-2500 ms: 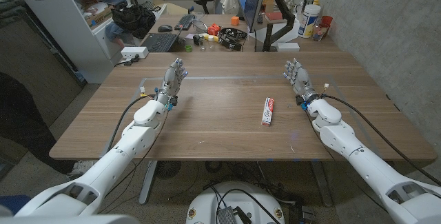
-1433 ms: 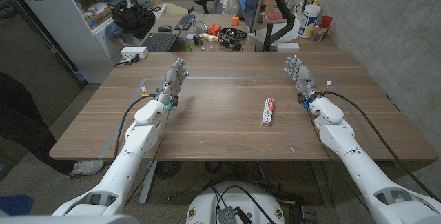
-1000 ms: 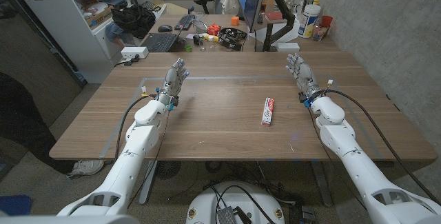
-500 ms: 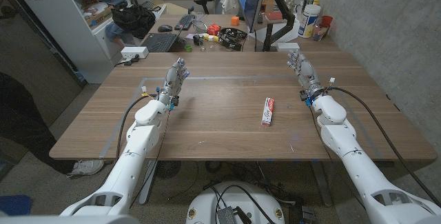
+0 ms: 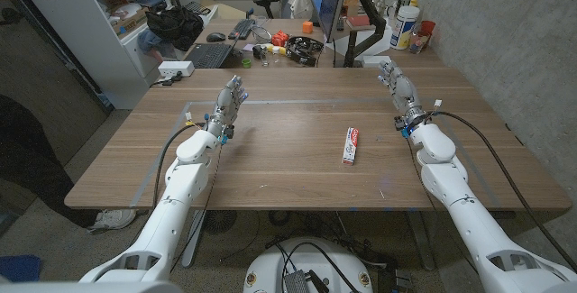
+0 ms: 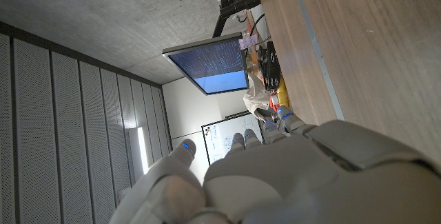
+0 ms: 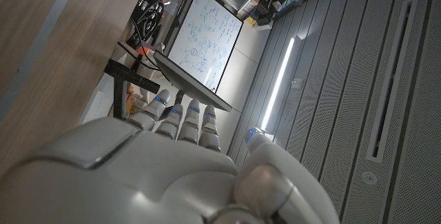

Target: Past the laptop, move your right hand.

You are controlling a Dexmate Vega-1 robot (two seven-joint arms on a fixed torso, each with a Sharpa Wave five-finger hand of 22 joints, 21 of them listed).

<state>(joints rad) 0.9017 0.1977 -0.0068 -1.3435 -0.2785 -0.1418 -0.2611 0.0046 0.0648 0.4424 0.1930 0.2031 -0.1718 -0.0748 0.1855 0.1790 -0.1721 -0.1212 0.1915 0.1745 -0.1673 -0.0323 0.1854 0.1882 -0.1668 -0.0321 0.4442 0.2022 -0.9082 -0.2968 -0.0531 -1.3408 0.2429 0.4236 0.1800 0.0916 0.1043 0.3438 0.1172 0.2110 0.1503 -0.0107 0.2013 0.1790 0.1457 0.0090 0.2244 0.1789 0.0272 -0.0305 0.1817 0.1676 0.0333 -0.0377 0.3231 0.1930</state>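
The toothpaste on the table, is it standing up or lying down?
Lying down. The toothpaste rests flat on the wooden table, its long side on the wood, apart from the right hand.

Two hands are being held above the wooden tabletop [image 5: 270, 162], fingers apart and nothing gripped. The left hand [image 5: 227, 104] is being kept near the tabletop's far left part; the right hand [image 5: 398, 87] is being held near the far right edge. A toothpaste tube [image 5: 350, 145] is lying flat between them, nearer the right hand. A monitor [image 5: 329, 3] and keyboard [image 5: 209, 55] are being shown on the desk behind.
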